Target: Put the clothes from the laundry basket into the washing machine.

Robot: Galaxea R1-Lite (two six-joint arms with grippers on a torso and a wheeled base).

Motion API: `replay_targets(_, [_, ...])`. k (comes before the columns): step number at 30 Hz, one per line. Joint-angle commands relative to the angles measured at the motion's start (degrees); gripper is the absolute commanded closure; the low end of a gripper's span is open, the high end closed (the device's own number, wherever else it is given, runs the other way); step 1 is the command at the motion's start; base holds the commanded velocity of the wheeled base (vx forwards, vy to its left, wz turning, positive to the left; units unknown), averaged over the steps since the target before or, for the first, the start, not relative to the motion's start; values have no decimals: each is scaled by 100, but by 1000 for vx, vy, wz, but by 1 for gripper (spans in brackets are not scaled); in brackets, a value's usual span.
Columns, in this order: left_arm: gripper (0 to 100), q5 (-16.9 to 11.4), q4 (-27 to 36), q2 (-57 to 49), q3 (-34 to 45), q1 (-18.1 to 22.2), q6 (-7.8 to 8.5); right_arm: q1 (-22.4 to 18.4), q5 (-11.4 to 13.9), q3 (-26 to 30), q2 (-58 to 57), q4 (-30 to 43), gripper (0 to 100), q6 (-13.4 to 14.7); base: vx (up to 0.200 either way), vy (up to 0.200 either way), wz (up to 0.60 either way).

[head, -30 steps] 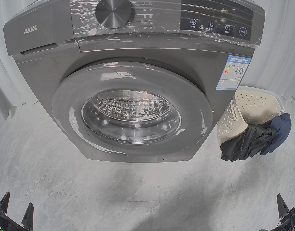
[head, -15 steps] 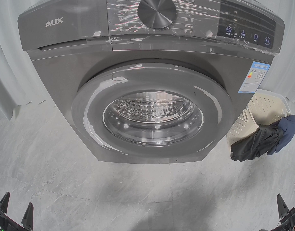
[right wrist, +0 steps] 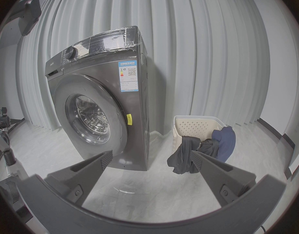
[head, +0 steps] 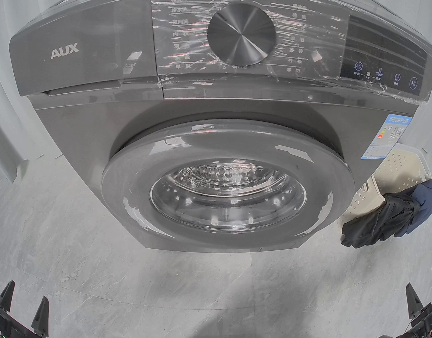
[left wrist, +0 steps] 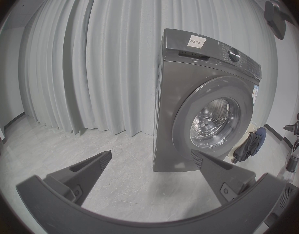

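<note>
- The washer stood on the grey floor, front toward the robot, with a pale curtain behind it.
- Its round door was shut, and the steel drum showed through the glass.
- A big dial sat at the middle of the control panel, under wrinkled clear film.
- A blue-edged label was stuck at the upper right of the front face.
- And there was the basket, cream and perforated, on the floor just beside the washer's right side, back by the curtain.
- The clothes were at the basket, not in the washer: a black garment hung over the front rim and trailed down the outside.
- A navy garment was draped over the rim, touching the black one on its right.
- The left end effector hung low over the floor's near left corner, well apart from the washer; its fingers were spread wide, holding nothing.
- The right end effector hung over the floor's near right corner, nearer the basket yet apart from it.
- Its fingers were also spread wide, with nothing between them.
</note>
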Motion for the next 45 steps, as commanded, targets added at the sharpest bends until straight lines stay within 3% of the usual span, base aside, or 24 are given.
replay_targets(1, [0, 4, 1, -95, 101, -2, -2, -2, 1, 101, -75, -1, 0, 0, 0, -200, 0])
replay_targets(22, [0, 4, 1, -95, 101, -2, -2, -2, 28, 101, -93, 8, 0, 18, 0, -29, 0])
replay_targets(28, [0, 4, -7, -95, 101, -2, -2, -2, 37, 101, -93, -10, 0, 18, 200, 0, 0])
replay_targets(33, [0, 4, 1, -95, 101, -2, -2, -2, 45, 66, -93, -80, 0, 35, 0, 0, 0])
replay_targets(34, [0, 4, 1, -95, 101, -2, -2, 7, 37, -593, -31, -379, 0, 88, 0, 0, 0])
replay_targets(35, [0, 4, 1, -95, 101, -2, -2, 7, 37, -593, -31, -379, 0, 88, 0, 0, 0])
replay_targets(36, [0, 4, 1, -95, 101, -2, -2, 25, 63, -1068, 268, -335, 0, 114, 0, 0, 0])
replay_targets(38, [0, 4, -7, -95, 101, -2, -2, 95, 388, -1279, 681, -80, 0, 114, 0, 0, 0])
replay_targets(40, [0, 4, 1, -95, 101, -2, -2, 192, 951, -1226, 1208, 175, 0, 220, 0, 0, 0])
replay_targets(41, [0, 4, 1, -95, 101, -2, -2, 209, 1056, -1208, 1358, 201, 0, 255, 0, 0, 0])
replay_targets(42, [0, 4, 1, -95, 101, -2, -2, 236, 1346, -1156, 1902, 157, 0, 290, 0, 0, 0])
replay_targets(44, [0, 4, 1, -95, 101, -2, -2, 244, 1592, -1200, 2614, -36, 0, 237, 0, 0, 0])
replay_targets(45, [0, 4, 1, -95, 101, -2, -2, 244, 1592, -1200, 2614, -36, 0, 237, 0, 0, 0])
